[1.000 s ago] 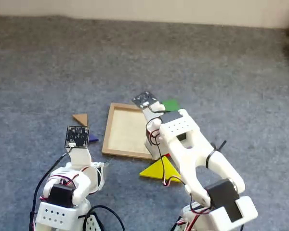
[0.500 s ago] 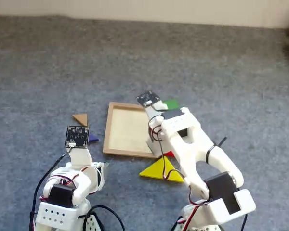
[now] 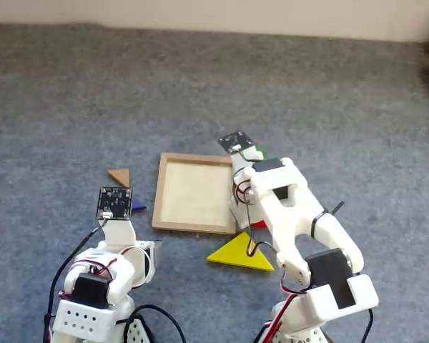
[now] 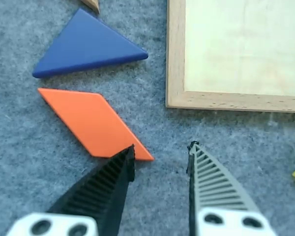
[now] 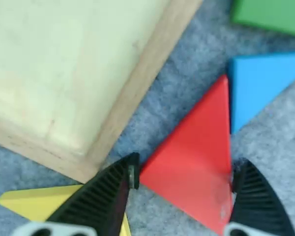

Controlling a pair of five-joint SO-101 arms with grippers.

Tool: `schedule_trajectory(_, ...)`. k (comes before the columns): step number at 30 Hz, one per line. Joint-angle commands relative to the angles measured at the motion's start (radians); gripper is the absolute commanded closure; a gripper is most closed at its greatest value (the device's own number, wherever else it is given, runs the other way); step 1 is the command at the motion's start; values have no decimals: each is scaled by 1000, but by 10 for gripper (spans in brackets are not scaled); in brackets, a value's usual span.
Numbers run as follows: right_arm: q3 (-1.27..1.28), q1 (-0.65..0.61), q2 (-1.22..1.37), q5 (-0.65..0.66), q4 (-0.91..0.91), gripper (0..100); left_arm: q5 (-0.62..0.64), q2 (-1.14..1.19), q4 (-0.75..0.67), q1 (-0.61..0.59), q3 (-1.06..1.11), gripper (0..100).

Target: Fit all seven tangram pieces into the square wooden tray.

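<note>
The square wooden tray (image 3: pixel 191 227) lies on the grey carpet with nothing in it. My right gripper (image 5: pixel 186 172) is open just off the tray's right rim (image 5: pixel 137 78), its fingers either side of a red triangle (image 5: pixel 196 162). A light blue piece (image 5: pixel 258 83) and a green piece (image 5: pixel 270 14) lie just beyond it. The yellow triangle (image 3: pixel 237 254) sits in front of the tray. My left gripper (image 4: pixel 162 152) is open, low over the carpet beside an orange parallelogram (image 4: pixel 91 122). A dark blue triangle (image 4: pixel 88 46) lies past that. A tan triangle (image 3: pixel 119 176) rests left of the tray.
The left arm's base (image 3: pixel 93 293) and the right arm's base (image 3: pixel 329 300) stand at the near edge. Bare grey carpet stretches behind the tray to a pale wall (image 3: pixel 214 14).
The right arm has swung to the right, from above the tray's right side to just past its right rim. The left arm has kept still.
</note>
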Motion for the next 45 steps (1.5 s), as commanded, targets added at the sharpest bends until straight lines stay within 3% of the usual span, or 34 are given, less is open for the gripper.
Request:
schedule_trajectory(1, -35, 5, -13, 3, -7, 704, 8, -19, 6, 19, 22, 821)
schedule_trajectory(7, -36, -56, -12, 8, 77, 694, 8, -19, 6, 19, 22, 821)
schedule_trajectory(11, -35, -65, -7, 11, 104, 625, 8, -19, 6, 19, 22, 821)
schedule_trajectory(25, -28, -59, -5, 81, 101, 624, 8, -19, 6, 21, 22, 821)
schedule_trajectory(45, -36, -2, -15, 81, 87, 839, 8, -19, 6, 21, 22, 821)
